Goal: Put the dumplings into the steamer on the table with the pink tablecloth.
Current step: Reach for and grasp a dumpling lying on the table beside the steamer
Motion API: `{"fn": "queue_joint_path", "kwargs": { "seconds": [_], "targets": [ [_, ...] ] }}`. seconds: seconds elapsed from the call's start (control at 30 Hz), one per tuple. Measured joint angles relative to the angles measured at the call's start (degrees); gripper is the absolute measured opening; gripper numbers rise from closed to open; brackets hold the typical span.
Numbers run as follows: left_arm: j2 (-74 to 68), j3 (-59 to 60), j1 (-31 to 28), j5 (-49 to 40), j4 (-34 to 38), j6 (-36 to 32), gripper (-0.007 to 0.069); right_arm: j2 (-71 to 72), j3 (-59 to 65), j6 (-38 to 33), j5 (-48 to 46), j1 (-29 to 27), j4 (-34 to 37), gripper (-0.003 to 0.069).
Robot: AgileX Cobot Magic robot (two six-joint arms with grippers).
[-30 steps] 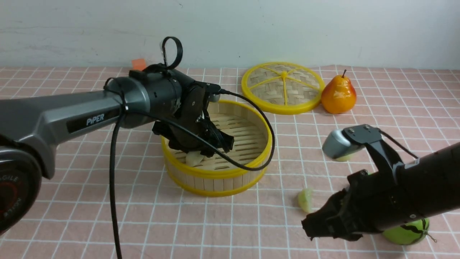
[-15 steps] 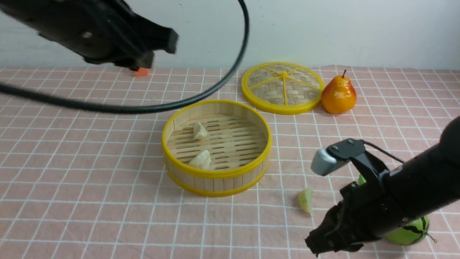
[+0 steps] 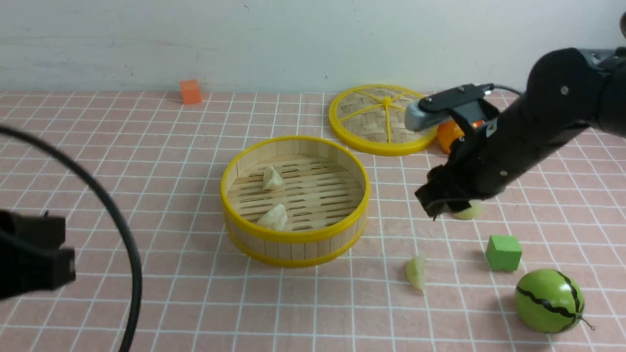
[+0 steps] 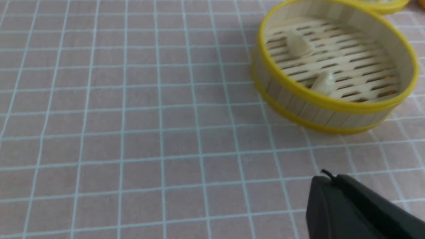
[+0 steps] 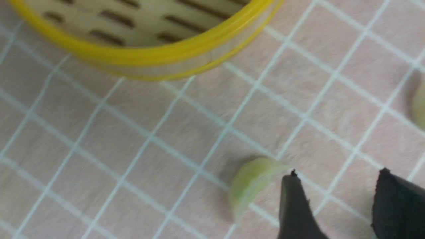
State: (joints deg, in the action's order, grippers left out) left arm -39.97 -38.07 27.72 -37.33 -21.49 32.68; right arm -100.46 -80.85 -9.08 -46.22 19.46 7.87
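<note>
Left gripper (image 4: 328, 186): 1 s ago it hung over the steamer, now it is pulled back to the near-left edge, well apart from it. Pincer closed, empty. Reads as a finished drop.

Steamer (image 3: 293, 237): mid-table on the pink tablecloth (image 3: 146, 195), now unobstructed. 2 cream dumplings lie on its slatted floor. Far cream dumpling (image 3: 272, 177) sits left of centre, tip up. Near cream dumpling (image 3: 274, 217) lies against the near wall, long axis running near-left to far-right. So 2 of 4 are in.

Near green dumpling (image 3: 416, 272): on the cloth, near-right of the steamer, unmoved. Long axis runs roughly near-far, narrow end toward the near edge.

Far green dumpling (image 3: 468, 210): on the cloth right of the steamer, half hidden behind the right arm. Axis cannot be told.

Right gripper (image 5: 338, 205): 1 s ago low at near-right, now swung farther away, tips short of the far green dumpling. Jaws have spread apart, nothing between them. Right wrist view shows a green dumpling just beside 1 finger, not inside; which of the 2, I cannot tell. Likely next: a green pick.
</note>
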Motion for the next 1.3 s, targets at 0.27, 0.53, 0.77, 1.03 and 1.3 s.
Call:
{"fn": "queue_joint_path", "kwargs": {
  "seconds": [0.27, 0.53, 0.77, 1.03, 1.3],
  "targets": [
    [3.55, 11.08, 0.00, 12.76, -7.21, 4.92, -0.0014, -10.57, -11.43, 10.25, -0.40, -3.77, -5.14, 0.0449],
    [3.55, 11.37, 0.00, 17.72, -7.32, 7.48, -0.0014, -19.42, -18.29, 10.73, -1.33, -5.76, -7.87, 0.0453],
    [3.55, 11.43, 0.00, 17.79, -7.86, 7.48, -0.0014, -23.18, -19.50, 6.83, -2.67, -6.32, -17.20, 0.0449],
    [3.55, 11.43, 0.00, 17.83, -8.09, 7.48, -0.0014, -26.95, -19.92, -3.29, -5.57, -6.49, -8.32, 0.0327],
    [3.55, 11.43, 0.00, 17.83, -8.14, 7.48, -0.0014, -26.67, -20.34, -5.90, -7.75, -6.61, -6.63, 0.0204]
  ]
}}
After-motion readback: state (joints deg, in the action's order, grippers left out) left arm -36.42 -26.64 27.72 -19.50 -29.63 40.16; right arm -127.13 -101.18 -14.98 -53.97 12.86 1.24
